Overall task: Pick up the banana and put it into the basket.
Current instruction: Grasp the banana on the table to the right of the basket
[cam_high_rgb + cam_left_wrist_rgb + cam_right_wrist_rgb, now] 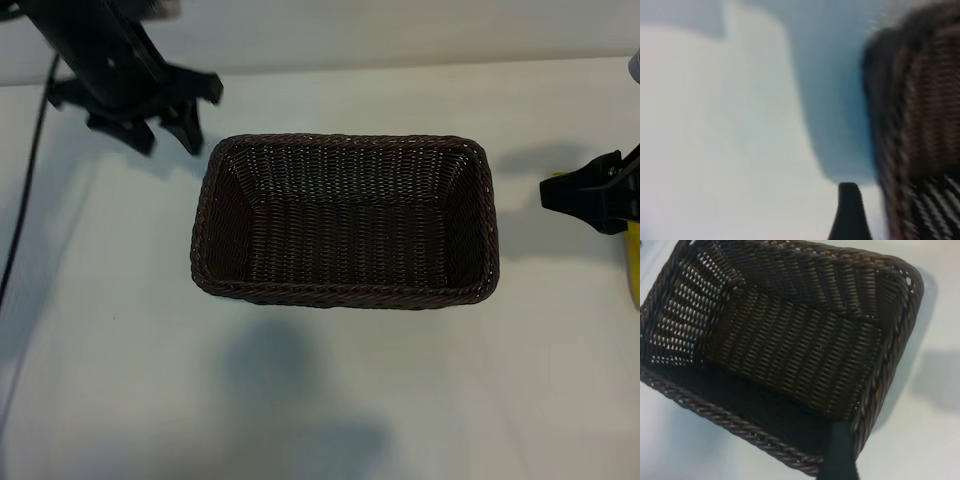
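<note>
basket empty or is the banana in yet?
Empty. The exterior and right wrist views show only bare weave across the basket floor. A yellow sliver, likely the banana, sits outside it at the exterior view's right edge.

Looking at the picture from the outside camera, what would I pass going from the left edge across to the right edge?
Left gripper raised near the top left corner → basket, with nothing in it, in the middle → right gripper at the right edge, with a strip of yellow, likely the banana, just below it.

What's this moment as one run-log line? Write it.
basket: empty | banana: likely the yellow sliver at right edge, outside basket | left gripper: open, empty, near basket's left end | right gripper: open, empty, right of basket
</note>
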### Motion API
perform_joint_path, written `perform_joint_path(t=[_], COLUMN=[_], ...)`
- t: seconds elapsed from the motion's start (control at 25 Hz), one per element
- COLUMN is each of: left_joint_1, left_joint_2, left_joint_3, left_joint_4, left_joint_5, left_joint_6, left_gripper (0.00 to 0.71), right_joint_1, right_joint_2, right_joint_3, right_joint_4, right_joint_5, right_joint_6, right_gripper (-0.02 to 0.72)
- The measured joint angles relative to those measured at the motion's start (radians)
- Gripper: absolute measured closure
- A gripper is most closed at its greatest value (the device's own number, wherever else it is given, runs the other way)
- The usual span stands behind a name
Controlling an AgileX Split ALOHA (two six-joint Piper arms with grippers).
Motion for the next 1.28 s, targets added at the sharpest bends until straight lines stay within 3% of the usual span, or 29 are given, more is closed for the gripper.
perform_joint_path(t=[0.16, 0.36, 0.6, 1.0, 1.28], left_joint_1=[0.044, 0.126, 0.187, 0.193, 0.193], left_joint_2=[-0.002, -0.003, -0.003, -0.029, -0.209], left_joint_3=[-0.052, -0.057, -0.057, -0.056, 0.029], left_joint_4=[0.084, 0.112, 0.219, 0.228, 0.228], left_joint_5=[0.000, 0.000, 0.000, 0.000, 0.000], left_joint_6=[-0.034, -0.055, -0.076, -0.066, -0.059], left_gripper=[0.151, 0.151, 0.151, 0.151, 0.151], right_joint_1=[0.000, 0.000, 0.000, 0.000, 0.000], right_joint_2=[0.000, 0.000, 0.000, 0.000, 0.000], right_joint_3=[0.000, 0.000, 0.000, 0.000, 0.000], right_joint_4=[0.000, 0.000, 0.000, 0.000, 0.000], right_joint_5=[0.000, 0.000, 0.000, 0.000, -0.001], right_joint_6=[0.002, 0.003, 0.003, 0.003, 0.003], right_gripper=[0.111, 0.111, 0.111, 0.111, 0.111])
